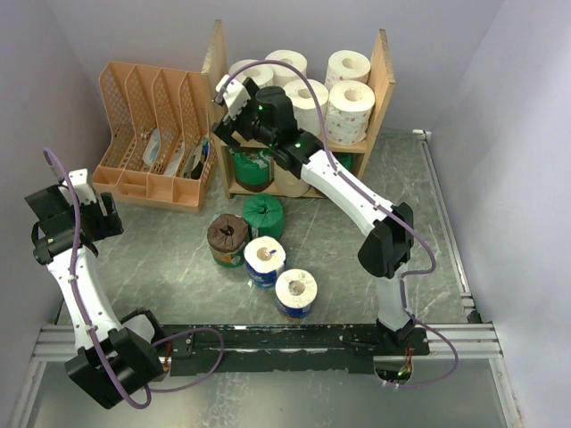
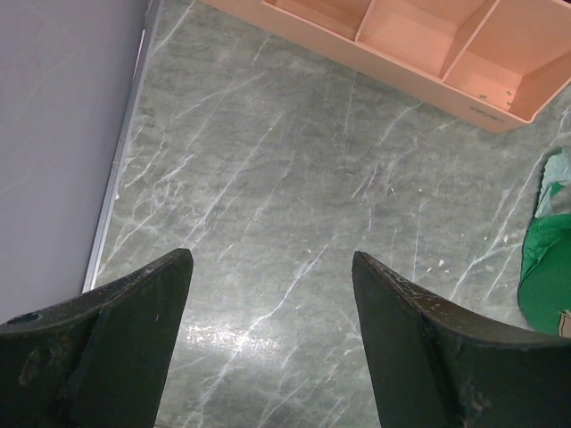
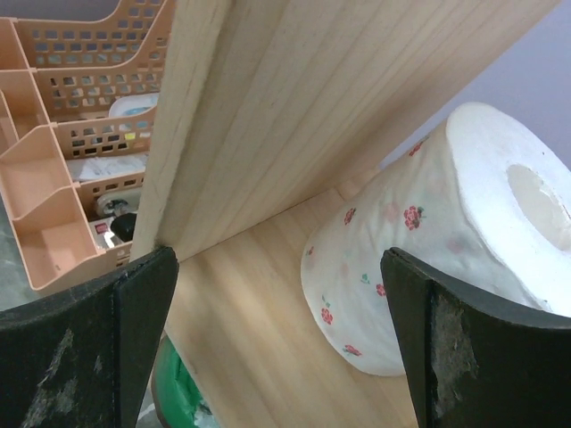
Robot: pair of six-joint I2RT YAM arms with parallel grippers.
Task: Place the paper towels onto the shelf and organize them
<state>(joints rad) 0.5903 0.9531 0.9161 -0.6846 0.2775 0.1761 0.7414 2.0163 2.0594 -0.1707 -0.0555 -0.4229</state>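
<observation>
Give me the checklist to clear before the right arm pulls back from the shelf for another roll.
1. The right fingers open and empty: ok.
2. The floral roll resting on the top board of the shelf: ok.
3. Right fingers clear of the shelf's side panel: cannot tell; one sits very close to it.
4. The left fingers open and empty over the bare table: ok.
5. All rolls shelved: not ok. The brown-topped roll, the green roll, a white-topped roll and a second white-topped roll stand on the table.
</observation>
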